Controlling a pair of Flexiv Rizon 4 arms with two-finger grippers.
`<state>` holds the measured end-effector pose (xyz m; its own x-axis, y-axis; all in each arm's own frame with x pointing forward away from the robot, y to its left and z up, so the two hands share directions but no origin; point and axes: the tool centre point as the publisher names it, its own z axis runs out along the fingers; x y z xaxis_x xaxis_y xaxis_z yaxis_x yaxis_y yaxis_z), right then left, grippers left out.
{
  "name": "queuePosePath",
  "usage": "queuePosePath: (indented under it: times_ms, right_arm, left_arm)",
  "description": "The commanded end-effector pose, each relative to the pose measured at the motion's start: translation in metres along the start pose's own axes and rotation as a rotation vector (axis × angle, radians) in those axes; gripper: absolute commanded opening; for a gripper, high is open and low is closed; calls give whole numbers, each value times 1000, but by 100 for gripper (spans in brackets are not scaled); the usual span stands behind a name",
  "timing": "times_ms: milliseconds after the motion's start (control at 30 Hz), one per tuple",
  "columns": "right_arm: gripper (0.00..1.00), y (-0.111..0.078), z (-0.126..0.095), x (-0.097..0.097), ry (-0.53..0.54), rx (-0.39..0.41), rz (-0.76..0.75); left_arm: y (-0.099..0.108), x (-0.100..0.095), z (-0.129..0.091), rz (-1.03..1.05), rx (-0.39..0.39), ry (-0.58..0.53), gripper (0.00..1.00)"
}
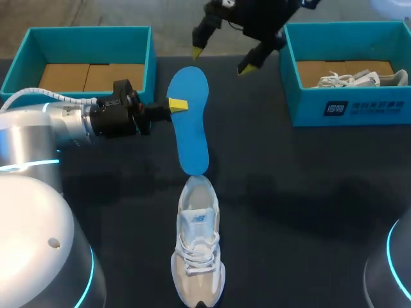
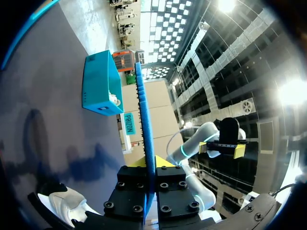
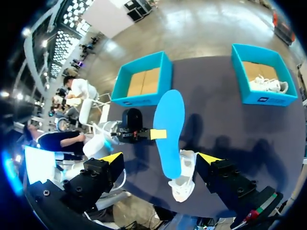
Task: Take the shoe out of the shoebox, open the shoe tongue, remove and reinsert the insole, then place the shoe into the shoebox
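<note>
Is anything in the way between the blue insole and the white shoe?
Nothing I can see. The left tool holds the blue insole with its end right by the heel of the white shoe; the right tool hangs open farther back.

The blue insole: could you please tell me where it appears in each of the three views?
Head view: blue insole over the table's middle, its edge in the left gripper.
Left wrist view: edge-on, clamped in that gripper.
Right wrist view: ahead of the open right gripper.
Shared landmark: the white shoe at one end of the insole.
</note>
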<state>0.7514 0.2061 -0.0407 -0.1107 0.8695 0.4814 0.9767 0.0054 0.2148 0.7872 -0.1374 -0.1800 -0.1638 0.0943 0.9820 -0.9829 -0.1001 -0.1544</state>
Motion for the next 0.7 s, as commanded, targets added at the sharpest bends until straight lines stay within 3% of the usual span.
queuePosePath:
  times_ms: [33, 467, 700]
  right_arm:
    - [100, -2, 11, -8, 531, 7, 6]
    - [100, -12, 33, -27, 793, 11, 38]
    - [100, -16, 41, -31, 863, 26, 52]
  left_arm:
    - [1, 0, 0, 0, 1, 0, 0]
    - [1, 0, 0, 0, 1, 0, 0]
    - [1, 0, 0, 0, 1, 0, 0]
